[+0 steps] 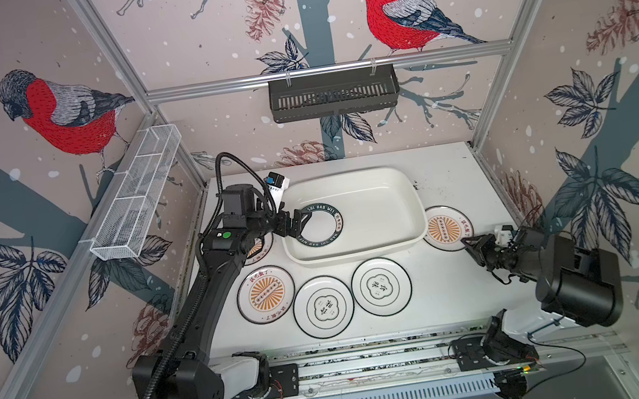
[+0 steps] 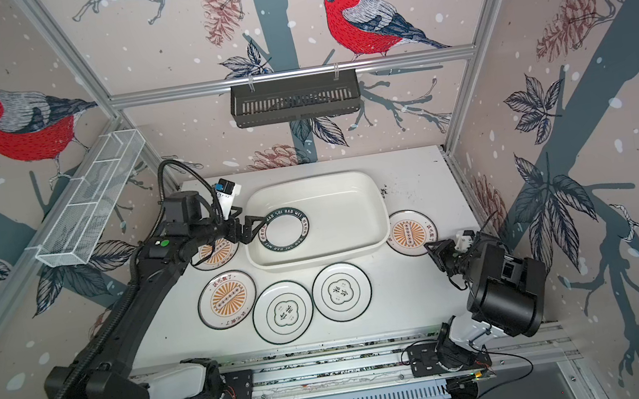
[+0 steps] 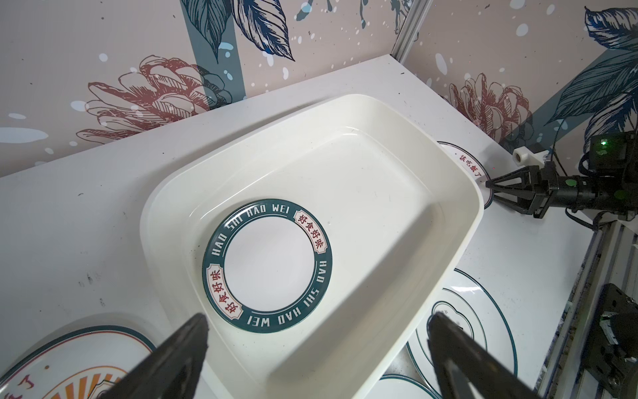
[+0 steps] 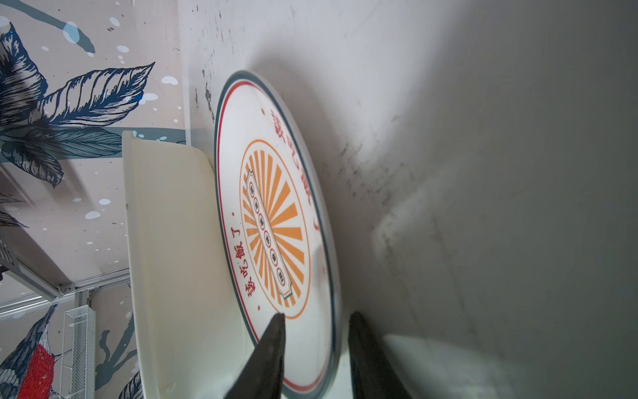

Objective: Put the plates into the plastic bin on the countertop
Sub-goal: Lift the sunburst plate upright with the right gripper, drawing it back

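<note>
Showing both arms over the worktop (image 1: pixel 439 293). My left hand (image 1: pixel 301 223) hangs at one short end of the bin (image 1: pixel 372 202). Its fingers are spread wide with nothing between them. The lettered plate (image 1: pixel 320 224) lies flat on the bin floor just ahead of the fingertips, close to that end wall.

My right hand (image 1: pixel 467 243) sits low at the edge of a sunburst plate (image 1: pixel 444 228), which lies just beside the bin's other short end. In the right wrist view, one finger (image 4: pixel 276 331) reaches over the plate's face and the other stands beyond its rim, with a narrow gap between them. I cannot tell whether they pinch the rim.

Behind the left hand, a second sunburst plate (image 1: pixel 263 250) is partly hidden under the wrist. A third sunburst plate (image 1: pixel 265 295), an emblem plate (image 1: pixel 323 307) and a second emblem plate (image 1: pixel 381 286) lie flat between the two hands, along the bin's long side.
</note>
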`<control>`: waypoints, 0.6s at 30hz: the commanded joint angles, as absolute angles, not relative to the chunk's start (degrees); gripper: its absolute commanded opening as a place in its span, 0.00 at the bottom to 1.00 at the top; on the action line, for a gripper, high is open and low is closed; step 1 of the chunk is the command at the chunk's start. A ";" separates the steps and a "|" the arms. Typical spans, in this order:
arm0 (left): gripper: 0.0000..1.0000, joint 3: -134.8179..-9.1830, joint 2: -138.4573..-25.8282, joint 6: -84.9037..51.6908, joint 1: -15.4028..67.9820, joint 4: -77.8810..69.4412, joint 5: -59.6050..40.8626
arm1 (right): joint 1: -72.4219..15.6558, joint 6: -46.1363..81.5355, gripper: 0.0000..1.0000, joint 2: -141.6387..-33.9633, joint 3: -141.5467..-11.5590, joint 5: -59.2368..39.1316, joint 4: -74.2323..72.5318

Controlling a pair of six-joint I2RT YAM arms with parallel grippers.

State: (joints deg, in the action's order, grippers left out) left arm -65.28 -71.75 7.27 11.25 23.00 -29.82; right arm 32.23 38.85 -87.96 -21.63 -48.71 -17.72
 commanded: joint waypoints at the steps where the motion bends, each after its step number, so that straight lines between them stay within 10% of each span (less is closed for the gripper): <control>1: 0.98 -65.60 -71.75 7.43 11.29 22.36 -30.27 | 32.57 38.74 0.33 -89.86 -21.49 -45.30 -16.81; 18: 0.98 -65.58 -71.94 7.56 11.29 22.57 -29.84 | 33.22 39.97 0.18 -95.66 -21.14 -46.49 -22.79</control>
State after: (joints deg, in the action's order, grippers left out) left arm -65.28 -71.90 7.29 11.25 23.03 -29.71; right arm 33.08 39.29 -94.65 -21.61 -52.07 -26.39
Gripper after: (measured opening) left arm 0.984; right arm 0.180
